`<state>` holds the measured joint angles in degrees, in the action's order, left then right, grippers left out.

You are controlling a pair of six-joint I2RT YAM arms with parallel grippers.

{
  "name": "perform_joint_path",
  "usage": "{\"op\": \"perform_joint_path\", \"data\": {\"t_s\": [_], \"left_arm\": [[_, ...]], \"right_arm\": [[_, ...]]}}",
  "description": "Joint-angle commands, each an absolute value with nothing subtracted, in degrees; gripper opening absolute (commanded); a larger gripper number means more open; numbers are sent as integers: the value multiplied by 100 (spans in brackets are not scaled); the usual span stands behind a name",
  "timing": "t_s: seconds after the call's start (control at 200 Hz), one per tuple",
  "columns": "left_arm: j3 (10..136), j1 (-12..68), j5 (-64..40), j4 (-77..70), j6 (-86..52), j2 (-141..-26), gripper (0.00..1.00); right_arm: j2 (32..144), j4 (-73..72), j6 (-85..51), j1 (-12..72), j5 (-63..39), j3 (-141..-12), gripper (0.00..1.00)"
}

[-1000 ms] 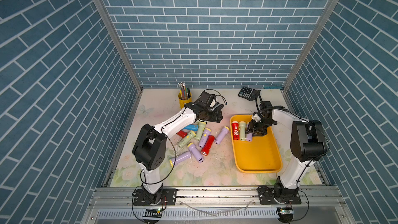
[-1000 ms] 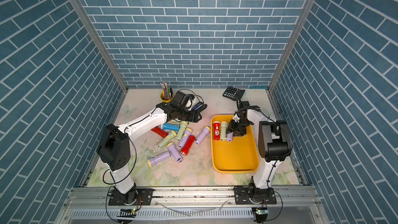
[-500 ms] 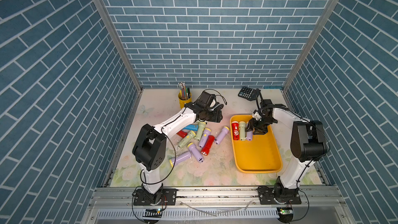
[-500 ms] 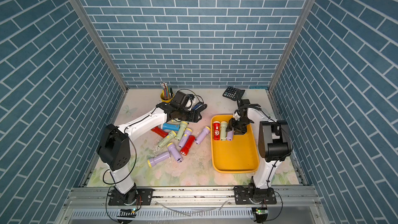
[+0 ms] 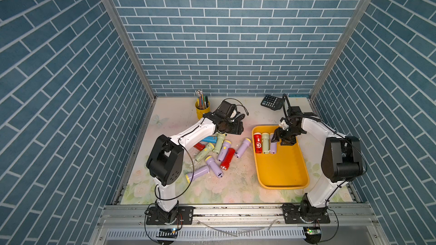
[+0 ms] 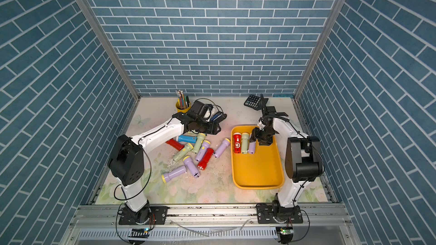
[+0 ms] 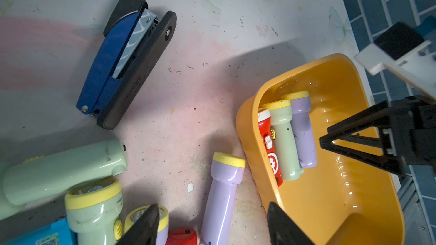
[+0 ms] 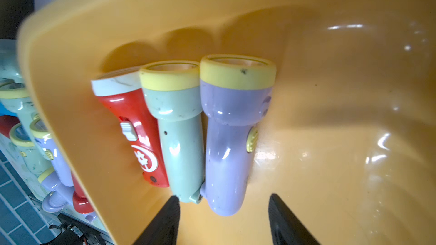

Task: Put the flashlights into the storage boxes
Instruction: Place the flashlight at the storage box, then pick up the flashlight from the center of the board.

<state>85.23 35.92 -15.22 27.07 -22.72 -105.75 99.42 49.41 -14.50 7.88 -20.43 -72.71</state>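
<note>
Stapler (image 7: 125, 62) near loose flashlights (image 7: 223, 192)

bright, soft shadows, glare on tray (image 8: 377, 142)

Dial centred on the table (image 5: 236, 185), 12 at the back wall.
At 3: tray (image 5: 283, 173). In its 11 o'clock corner, row of three flashlights (image 5: 266, 143), side by side, touching, heads toward 12.
At 9, near centre: loose flashlights (image 5: 223, 150), heaped, several overlapping.
Between heap and tray, near the tray wall: stray flashlight (image 5: 243, 147).
At 11: pen cup (image 5: 202, 110).
At 12 of the heap: stapler (image 7: 127, 62).
At 1, behind the tray: calculator (image 5: 271, 102).
</note>
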Motion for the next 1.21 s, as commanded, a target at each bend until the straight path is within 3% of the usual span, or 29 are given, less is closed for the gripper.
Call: {"op": "perform_joint_path", "data": {"t_s": [0.0,0.495,1.2], "left_arm": [[8379,3632,-1445,2725,-2298,-10376,73],[7601,3630,-1343,2547,-2219,-9580,73],[5688,3319,-1383,2244,-2302,-7770,75]], "right_arm": [[9582,5157,-1405,852,-1926,-7539,61],[8975,5289,-1793,1657,-1502,-7790,60],[9503,5571,-2496,3464,-995,-8606,59]]}}
